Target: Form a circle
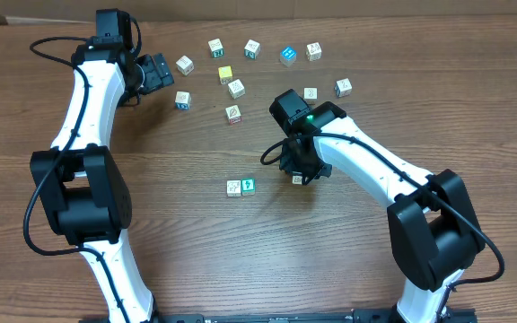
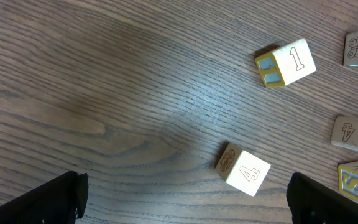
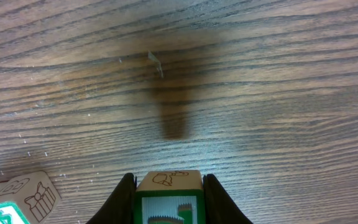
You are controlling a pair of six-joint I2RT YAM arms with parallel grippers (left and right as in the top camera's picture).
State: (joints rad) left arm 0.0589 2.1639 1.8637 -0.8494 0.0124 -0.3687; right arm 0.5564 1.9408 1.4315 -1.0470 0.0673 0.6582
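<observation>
Table [image 1: 196,260]: brown wood grain. Left arm [image 1: 92,99], right arm [image 1: 366,161]: white shells, black joints. Blue block [image 1: 287,56]; yellow block [image 1: 225,74]; green-faced block [image 1: 248,186]. Numbered block [image 2: 294,59]: cream, outlined 1, yellow-blue side. Green-framed block [image 3: 169,205]: cream top.

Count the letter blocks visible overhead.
14: eleven blocks scattered along the far side, two together at centre, one block in the right gripper; others may hide beneath the arms.
</observation>
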